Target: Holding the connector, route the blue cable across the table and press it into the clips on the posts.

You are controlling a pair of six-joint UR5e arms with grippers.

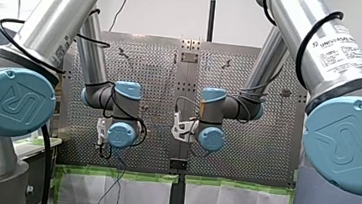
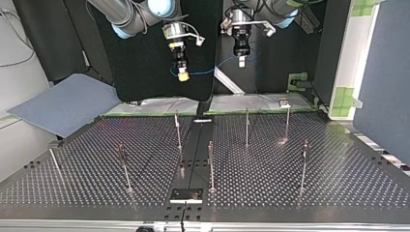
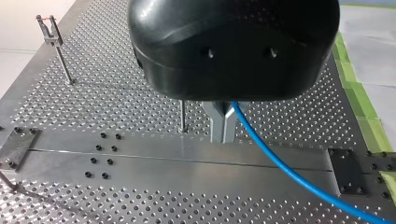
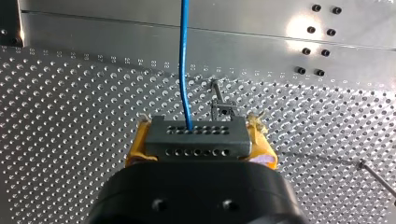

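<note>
In the top view's upper middle, the thin blue cable [image 2: 208, 73] hung in a shallow, nearly horizontal sag between both grippers. My right gripper [image 4: 196, 135], yellow-padded, was clamped on the dark grey perforated rectangular connector [image 4: 195, 144]. The connector's long axis spanned the pads, and the cable left it straight ahead. My left gripper [image 3: 223, 125] had its metal fingers pinched together on the cable. Below lay the perforated metal table [image 2: 314, 183] with thin clip-topped steel posts [image 2: 247, 126]. A dark blue wall panel [image 2: 387, 72] stood at the right.

Shiny perforated metal table [image 3: 116, 93], glossy blue cable [image 3: 299, 179], matt grey plastic connector [image 4: 196, 140].
</note>
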